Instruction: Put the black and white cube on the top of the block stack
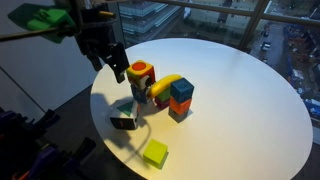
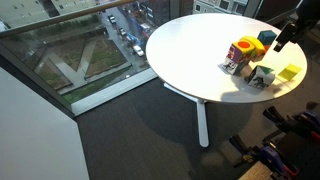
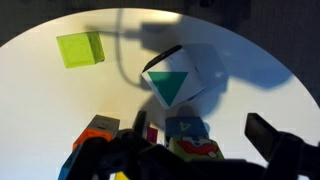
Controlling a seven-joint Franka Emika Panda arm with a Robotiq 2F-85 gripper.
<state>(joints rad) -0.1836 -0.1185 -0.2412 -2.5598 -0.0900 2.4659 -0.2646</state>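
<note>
The black and white cube point(image 1: 124, 119) lies on the white round table point(image 1: 240, 110), its white face with a green triangle showing in the wrist view point(image 3: 170, 82). It also shows in an exterior view point(image 2: 262, 76). The block stack point(image 1: 141, 77), orange-yellow on top with a red round mark, stands just behind it and shows in an exterior view point(image 2: 242, 51). My gripper point(image 1: 112, 71) hangs open and empty above the table, beside the stack and above the cube. Its two dark fingers frame the lower wrist view point(image 3: 205, 135).
A blue-over-red cube stack point(image 1: 181, 98) stands beside the block stack, with a yellow curved piece point(image 1: 170, 81) between them. A plain lime-green cube point(image 1: 155, 152) lies near the table's front edge and shows in the wrist view point(image 3: 80, 48). Beyond the table is a glass wall.
</note>
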